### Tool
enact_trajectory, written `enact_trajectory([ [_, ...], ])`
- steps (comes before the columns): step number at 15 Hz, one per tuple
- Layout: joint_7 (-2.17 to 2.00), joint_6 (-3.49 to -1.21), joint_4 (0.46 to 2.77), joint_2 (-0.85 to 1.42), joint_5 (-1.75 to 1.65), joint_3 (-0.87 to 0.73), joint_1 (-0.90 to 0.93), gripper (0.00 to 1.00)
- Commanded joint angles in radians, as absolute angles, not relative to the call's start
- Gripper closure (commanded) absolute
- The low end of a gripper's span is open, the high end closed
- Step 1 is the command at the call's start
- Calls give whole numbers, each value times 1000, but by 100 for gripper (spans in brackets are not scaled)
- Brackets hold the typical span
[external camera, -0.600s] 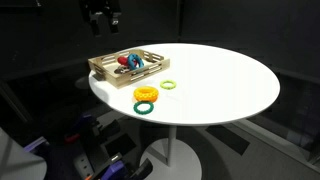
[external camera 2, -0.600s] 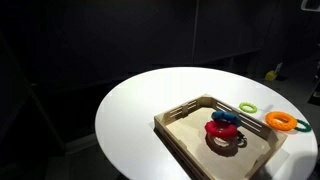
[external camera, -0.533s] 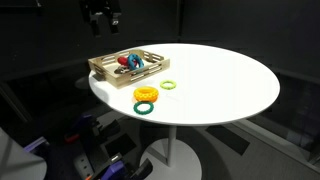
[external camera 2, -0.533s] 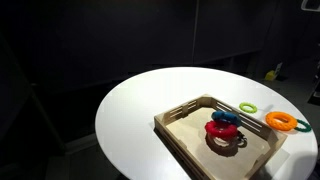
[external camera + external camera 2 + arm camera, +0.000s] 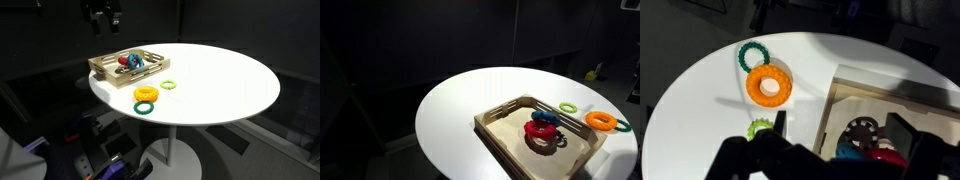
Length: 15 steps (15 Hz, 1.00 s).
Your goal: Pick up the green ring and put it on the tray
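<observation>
Light-wood tray (image 5: 110,70) sits toward the upper left of the white table (image 5: 225,85) and already has red and blue rings (image 5: 128,62) in it, so I'd guess it's the drop-off spot and the loose ones outside are what's left to sort; the green ring (image 5: 168,85) lies flat on the tabletop just right of the tray, apart from it, with the orange ring (image 5: 146,94) and the dark ring (image 5: 146,106) below it, nearer the table's edge; in an exterior view the green ring (image 5: 567,106) shows just past the tray's upper right corner; lying flat and thin like that, it probably wants one finger through the hole and one outside, coming straight down; the gripper (image 5: 104,17) hangs at the top left of the frame, high over the near left end of the tray, pointing down, well apart from every ring and carrying nothing; it's dark up there, but the two prongs look spread wide; in the wrist view the gripper (image 5: 830,152) is a black mass along the bottom, and the green ring (image 5: 761,127) peeks out at lower left, partly hidden by it, right under the orange ring (image 5: 769,87); so the pick hasn't started, and I'd say the arm has to shift off the tray and come down over that ring.
</observation>
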State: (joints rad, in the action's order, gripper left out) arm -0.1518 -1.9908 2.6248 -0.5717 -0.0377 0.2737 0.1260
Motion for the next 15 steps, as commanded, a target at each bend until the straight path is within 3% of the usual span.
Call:
enact_trajectory([
  [1,-179,-1994,2561,-525,-45,238,120,0],
  [15,-277,-2085,2424,-284,-44,124,-1,0],
])
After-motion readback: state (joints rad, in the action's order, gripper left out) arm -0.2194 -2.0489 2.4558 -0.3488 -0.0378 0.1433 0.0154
